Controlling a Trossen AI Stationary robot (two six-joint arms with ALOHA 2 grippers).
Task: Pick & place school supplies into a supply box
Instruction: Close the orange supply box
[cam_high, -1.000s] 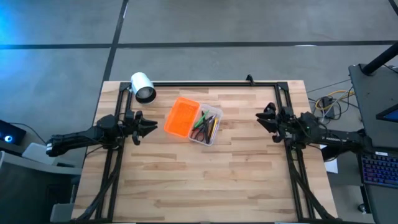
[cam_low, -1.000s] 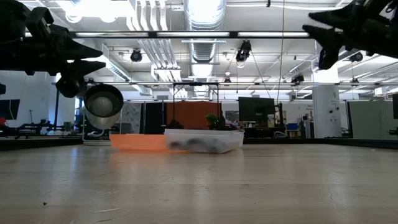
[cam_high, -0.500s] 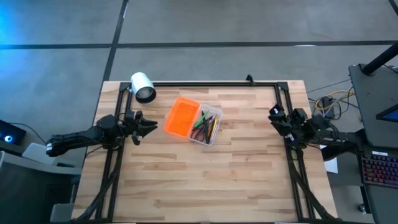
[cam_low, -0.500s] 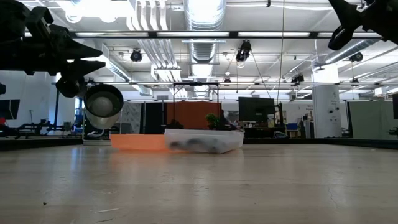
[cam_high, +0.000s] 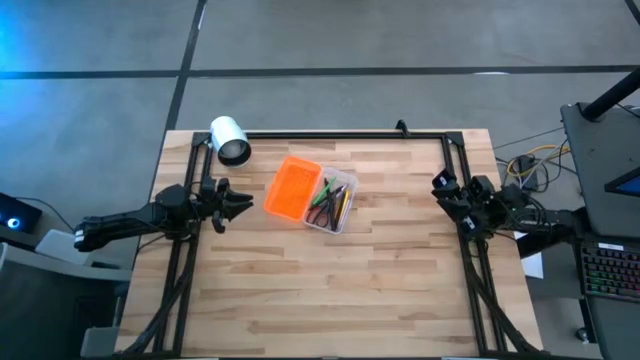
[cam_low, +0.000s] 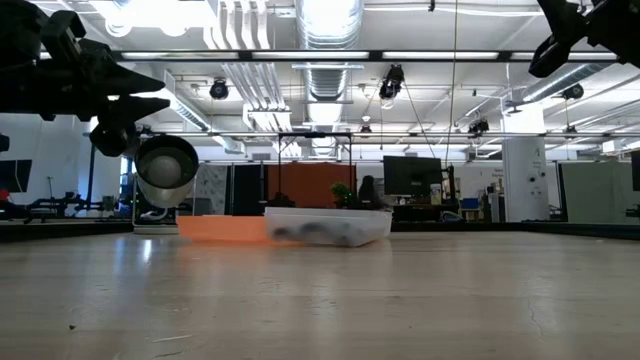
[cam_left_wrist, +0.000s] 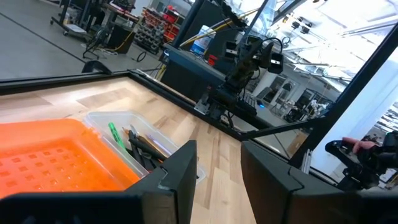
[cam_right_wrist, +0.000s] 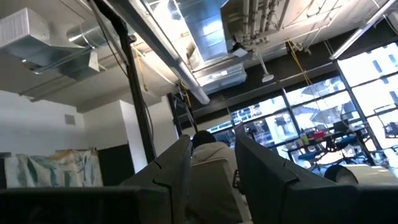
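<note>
On the wooden table (cam_high: 330, 290): supply box loaded, both arms standing off.
Your supply box (cam_high: 312, 197) lies open near the table's middle, orange lid (cam_high: 291, 188) flat beside the clear tray (cam_high: 344, 212); scissors (cam_high: 323, 206), pens and a green highlighter (cam_left_wrist: 114, 132) sit inside it. No supplies show loose on the wood, so placing looks done. White cylinder (cam_high: 230, 139) rests at the far left corner. Left gripper (cam_high: 238, 204), parted and empty, hovers just beside the lid; right gripper (cam_high: 440, 183), parted and empty, is raised at the right edge.

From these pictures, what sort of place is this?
Probably a large robotics lab or workshop: bare ceiling ducts, monitors on benches behind, and two robot arms at a wooden table.
</note>
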